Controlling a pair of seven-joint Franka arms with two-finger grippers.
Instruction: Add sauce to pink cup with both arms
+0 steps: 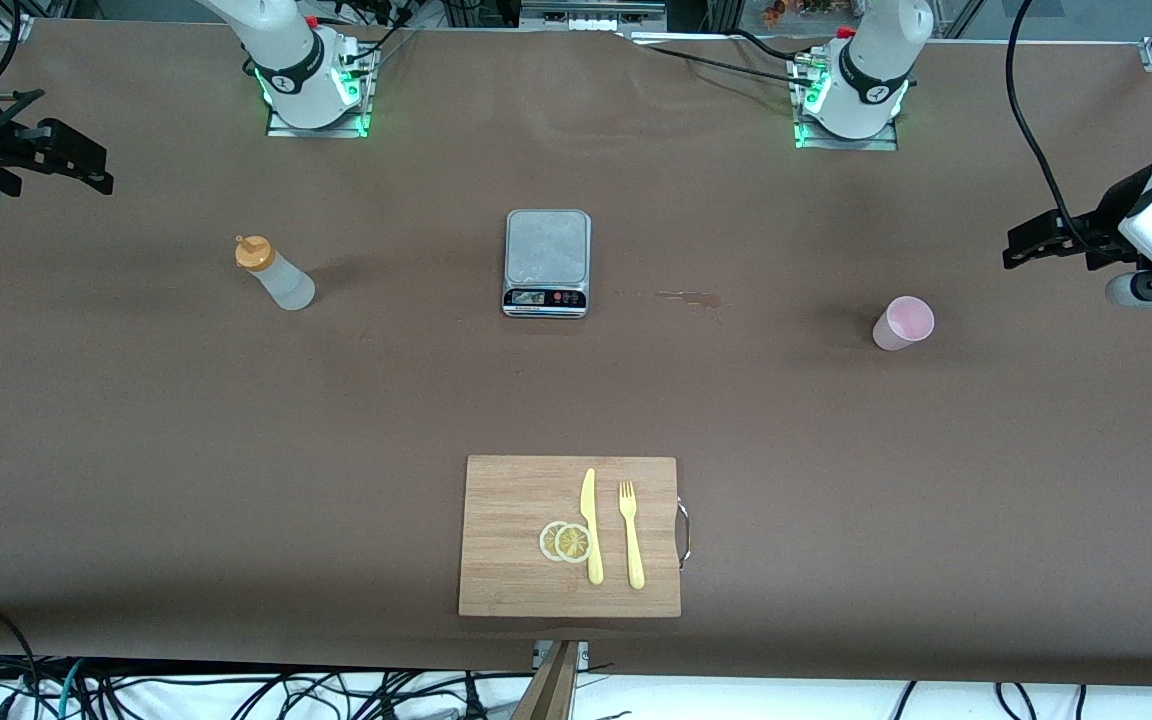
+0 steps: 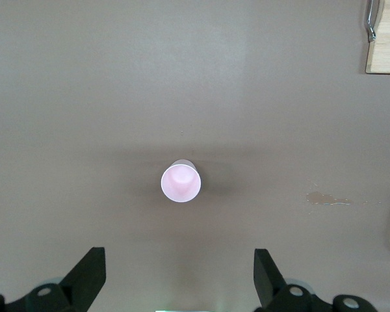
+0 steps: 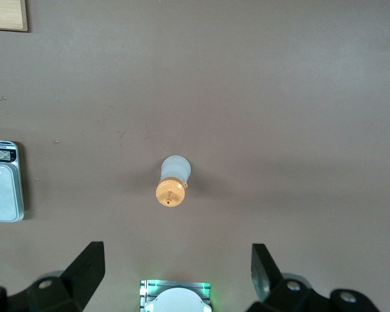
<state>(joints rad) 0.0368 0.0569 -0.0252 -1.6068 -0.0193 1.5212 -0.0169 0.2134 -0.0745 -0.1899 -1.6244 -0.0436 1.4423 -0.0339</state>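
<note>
The sauce bottle, whitish with an orange cap, stands upright on the brown table toward the right arm's end; it shows from above in the right wrist view. The pink cup stands upright toward the left arm's end and looks empty in the left wrist view. My right gripper hangs high over its end of the table, open, with nothing between its fingers. My left gripper hangs high over the other end, also open and empty. Both are well apart from their objects.
A kitchen scale sits mid-table between bottle and cup. Nearer the front camera lies a wooden cutting board with a yellow knife, a fork and lemon slices. A small stain marks the table beside the scale.
</note>
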